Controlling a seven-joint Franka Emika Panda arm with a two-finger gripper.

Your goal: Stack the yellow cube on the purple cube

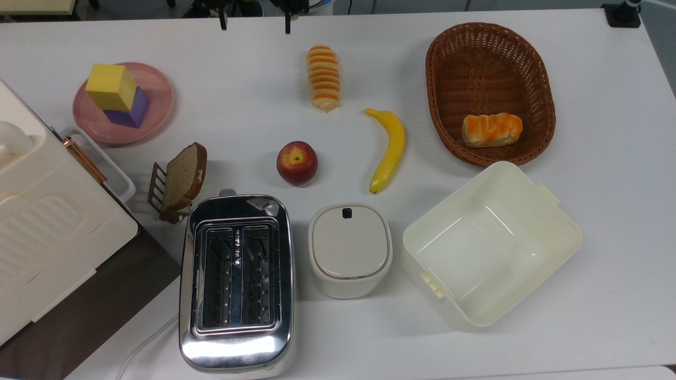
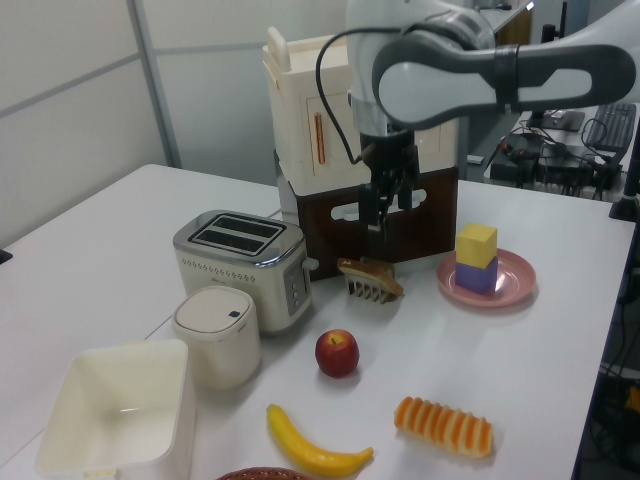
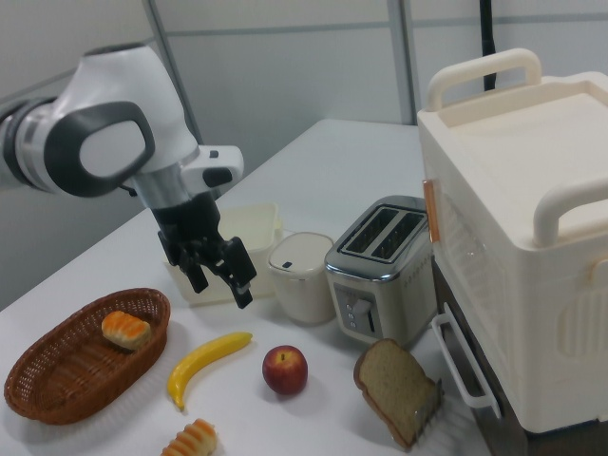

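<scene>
Surface (image 1: 607, 211): white, matte, evenly lit, soft shadows.
Walls (image 2: 70, 110): pale grey panels with thin metal seams, at 10 o'clock in the left view.
Second desk (image 2: 560, 170): at 2 o'clock in the left view, cluttered with cables and a keyboard.
Light: diffuse, overhead.
</scene>
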